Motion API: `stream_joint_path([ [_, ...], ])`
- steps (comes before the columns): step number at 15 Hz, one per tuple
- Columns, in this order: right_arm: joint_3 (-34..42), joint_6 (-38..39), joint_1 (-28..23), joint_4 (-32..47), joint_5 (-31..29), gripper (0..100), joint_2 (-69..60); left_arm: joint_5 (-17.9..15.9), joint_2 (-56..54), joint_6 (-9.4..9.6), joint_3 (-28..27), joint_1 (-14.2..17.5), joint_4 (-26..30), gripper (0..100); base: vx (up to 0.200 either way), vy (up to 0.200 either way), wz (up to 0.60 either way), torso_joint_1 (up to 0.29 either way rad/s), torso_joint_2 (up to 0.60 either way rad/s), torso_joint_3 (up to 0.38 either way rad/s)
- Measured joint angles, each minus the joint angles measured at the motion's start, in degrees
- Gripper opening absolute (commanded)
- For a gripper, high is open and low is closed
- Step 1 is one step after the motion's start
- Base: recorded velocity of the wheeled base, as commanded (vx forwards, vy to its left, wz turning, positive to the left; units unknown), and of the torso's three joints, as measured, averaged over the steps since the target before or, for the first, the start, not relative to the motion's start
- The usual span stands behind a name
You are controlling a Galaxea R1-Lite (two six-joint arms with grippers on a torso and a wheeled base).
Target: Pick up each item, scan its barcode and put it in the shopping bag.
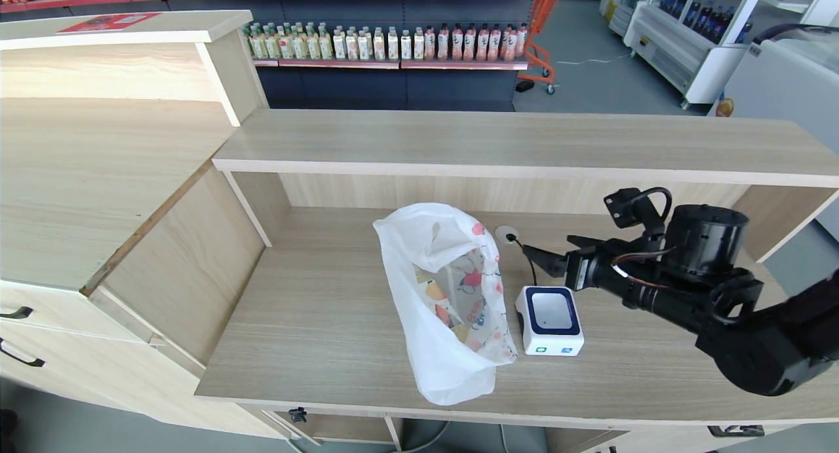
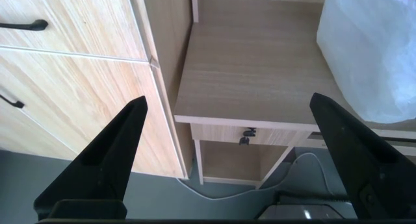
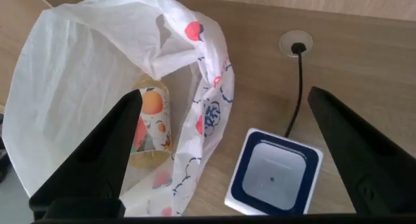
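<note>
Off the front left corner of the tabletop (image 1: 314, 322), the left hand (image 2: 227, 100) is being held spread and empty, well apart from the task's things. Toward the middle, the bag (image 1: 432, 348) is lying slumped, with its mouth being presented toward the right side. One item, a bottle with a printed label (image 3: 151, 123), is being cradled inside it. Just right of the bag, the scanner (image 1: 549, 318) is sitting window up, and its cable (image 1: 527, 259) is being led back to a port in the tabletop. Above and behind the scanner, the right hand (image 3: 224, 94) is being held spread, with nothing pinched.

The bottle is judged to be bagged, so the step in hand is probably the right hand being cleared away. This would be done well by the hand being lifted first and only then drawn back. That way the bag's loose rim and the cable are not being snagged, and the scanner is not being nudged.
</note>
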Motion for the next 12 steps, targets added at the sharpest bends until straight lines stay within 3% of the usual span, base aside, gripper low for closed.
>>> stream_joint_path([
  [3, 11.0, 0.2, -5.9, 12.3, -6.2, 100, -19.0, 0.0, 0.0, 0.0, 0.0, 0.0, 0.0, 100, 0.0, 0.0, 0.0, 0.0, 0.0, 0.0],
  [6, 23.5, 0.2, -10.1, 19.4, -9.3, 100, -38.6, 0.0, 0.0, 0.0, 0.0, 0.0, 0.0, 100, 0.0, 0.0, 0.0, 0.0, 0.0, 0.0],
  [12, 34.2, -0.9, -15.2, 48.8, -11.4, 100, -82.0, 0.0, 0.0, 0.0, 0.0, 0.0, 0.0, 100, 0.0, 0.0, 0.0, 0.0, 0.0, 0.0],
])
